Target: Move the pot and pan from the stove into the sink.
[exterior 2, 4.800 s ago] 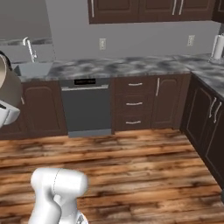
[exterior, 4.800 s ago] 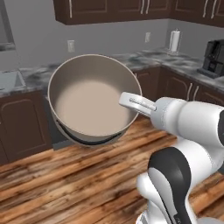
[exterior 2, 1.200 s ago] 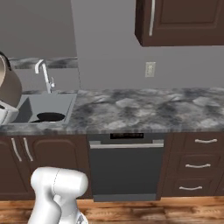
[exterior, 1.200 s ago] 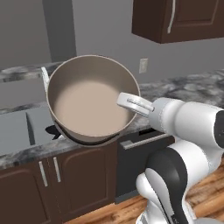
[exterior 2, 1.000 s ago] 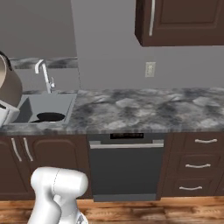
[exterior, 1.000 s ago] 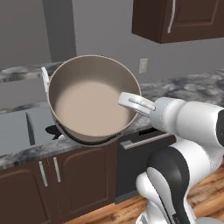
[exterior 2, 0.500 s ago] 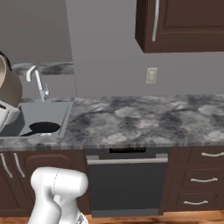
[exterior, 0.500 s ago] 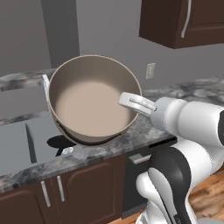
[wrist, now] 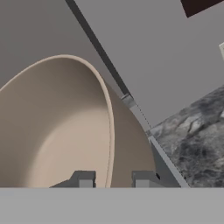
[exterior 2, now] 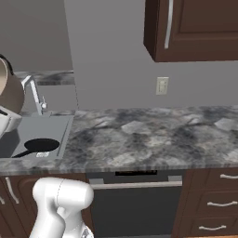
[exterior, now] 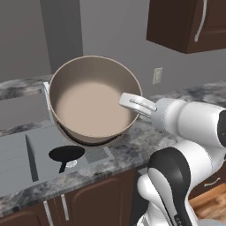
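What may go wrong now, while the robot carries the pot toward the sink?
The gripper pinches only the rim of the pot, which hangs tilted; it might slip. The pan already lies in the sink, so the pot may land on it. The faucet stands close to the pot.

Beige pot (exterior: 90, 103) tilted, held aloft, black pan (exterior: 66, 153) in sink (exterior: 20, 152)
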